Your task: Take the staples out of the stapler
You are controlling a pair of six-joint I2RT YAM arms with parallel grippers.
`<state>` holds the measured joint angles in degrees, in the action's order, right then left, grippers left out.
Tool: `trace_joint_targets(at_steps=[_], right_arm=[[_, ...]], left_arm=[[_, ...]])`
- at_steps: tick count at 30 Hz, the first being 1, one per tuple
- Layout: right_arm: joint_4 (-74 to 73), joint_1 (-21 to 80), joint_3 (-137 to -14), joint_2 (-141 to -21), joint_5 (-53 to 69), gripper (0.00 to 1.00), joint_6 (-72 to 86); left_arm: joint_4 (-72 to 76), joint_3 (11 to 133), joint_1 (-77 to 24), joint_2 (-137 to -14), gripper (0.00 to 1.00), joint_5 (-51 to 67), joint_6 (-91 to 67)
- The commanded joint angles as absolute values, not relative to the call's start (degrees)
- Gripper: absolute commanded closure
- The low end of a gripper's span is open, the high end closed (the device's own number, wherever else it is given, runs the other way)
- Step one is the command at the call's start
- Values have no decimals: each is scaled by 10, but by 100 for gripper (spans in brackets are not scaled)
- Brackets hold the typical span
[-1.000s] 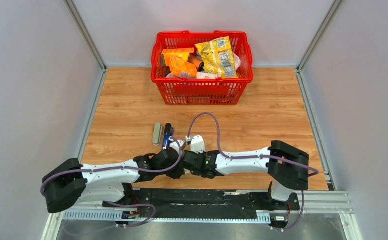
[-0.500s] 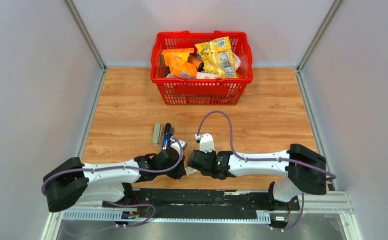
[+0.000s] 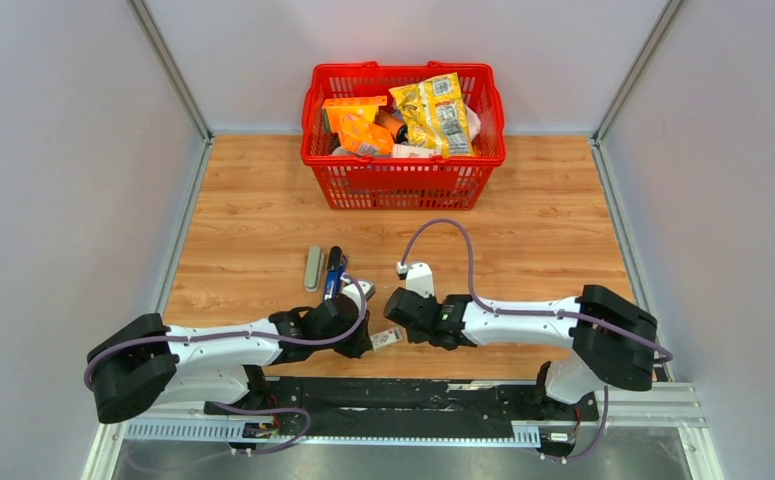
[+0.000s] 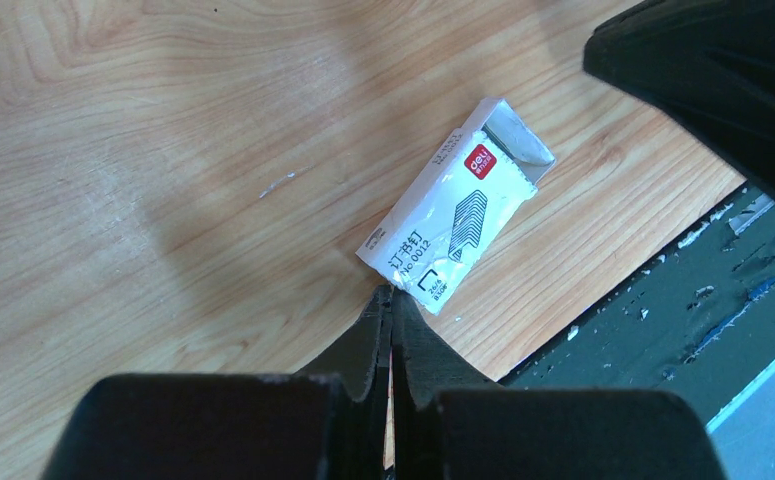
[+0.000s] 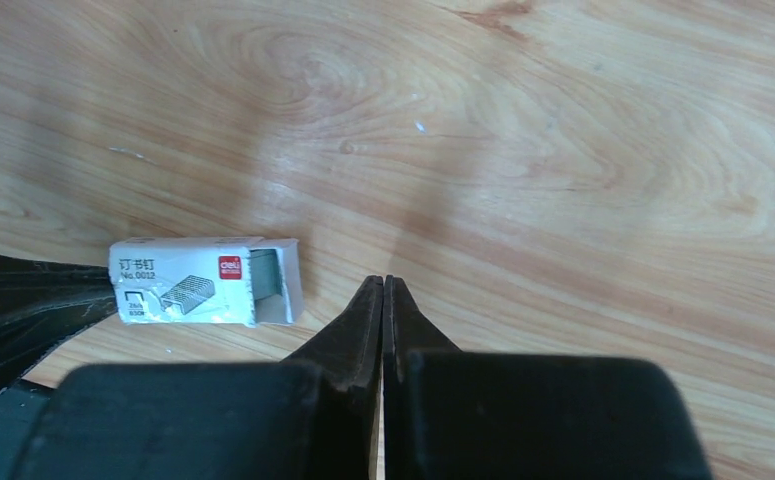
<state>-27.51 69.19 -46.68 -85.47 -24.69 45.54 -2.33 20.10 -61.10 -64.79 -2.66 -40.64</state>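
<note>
The stapler, blue with a black far end, lies on the wooden table just beyond my left wrist; neither gripper touches it. A small white staple box lies flat between the two grippers. It also shows in the left wrist view and the right wrist view. Grey staples show inside its open end. My left gripper is shut and empty, its tips at the box's closed corner. My right gripper is shut and empty, a little to the right of the box's open end. I see no loose staple strips.
A grey oblong piece lies beside the stapler on its left. A red basket of snack packs stands at the back. The table's near edge and the black base rail are just in front of the box.
The right gripper, close against the left one a second ago, has pulled back to the right. The white staple box now lies uncovered on the table between them. The left arm has hardly moved.
</note>
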Motion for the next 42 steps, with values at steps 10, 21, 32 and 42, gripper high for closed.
trace_joint_targets(at_steps=[10,21,32,42], right_arm=[[-205,689,-489,-911,-196,100,426],[-177,691,-495,-925,-151,100,422],[-166,707,-513,-935,-127,100,448],[-178,708,-515,-929,-139,100,453]], left_arm=[[-42,207,-613,-644,100,-45,-402],[-47,206,-613,-649,100,-48,-403],[-38,207,-613,-659,100,-47,-404],[-39,212,-613,-659,100,-46,-403]])
